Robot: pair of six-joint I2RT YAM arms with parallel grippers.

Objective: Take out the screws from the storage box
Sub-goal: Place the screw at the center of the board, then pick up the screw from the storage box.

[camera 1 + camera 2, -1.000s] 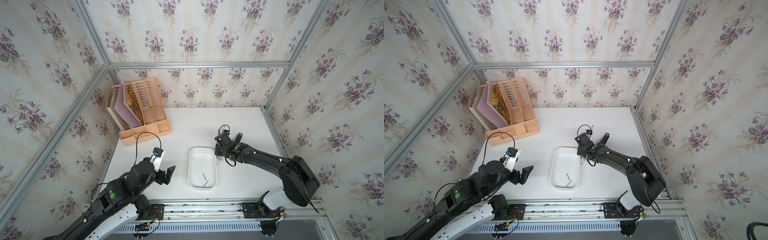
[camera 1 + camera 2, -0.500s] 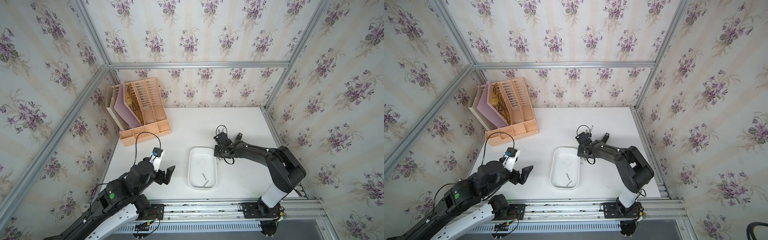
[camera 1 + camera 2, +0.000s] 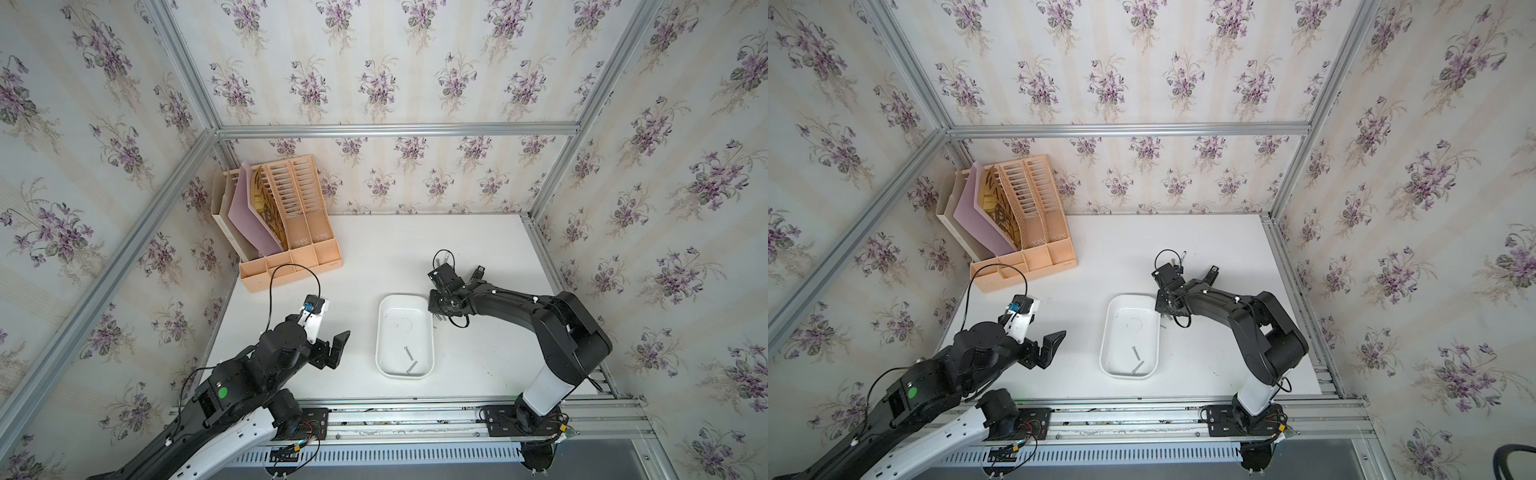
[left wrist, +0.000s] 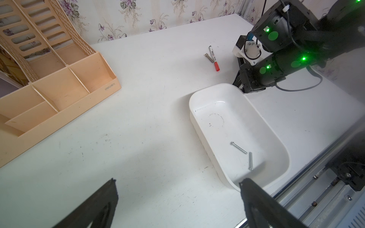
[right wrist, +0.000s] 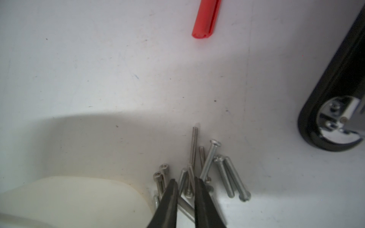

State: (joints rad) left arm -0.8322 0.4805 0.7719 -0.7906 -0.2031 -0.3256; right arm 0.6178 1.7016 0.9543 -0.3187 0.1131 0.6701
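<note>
White plastic storage box (image 3: 405, 296) sits mid tabletop (image 3: 386, 249) with just two screws (image 4: 239, 148) lying in it, at the end nearest the robot bases. A whole pile (image 5: 209, 173) of more screws is out on the tabletop, just beside the box's far right corner. Right tool (image 5: 186, 180) is down over that pile, jaws slightly parted, clamping nothing. Left tool (image 4: 177, 181) is spread wide, off to the box's left.

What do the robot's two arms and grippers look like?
Both the left arm and right arm are black with white lower links, green round stickers and looping black cables to white camera mounts. The left gripper and right gripper have slim, tapered black fingers.
</note>
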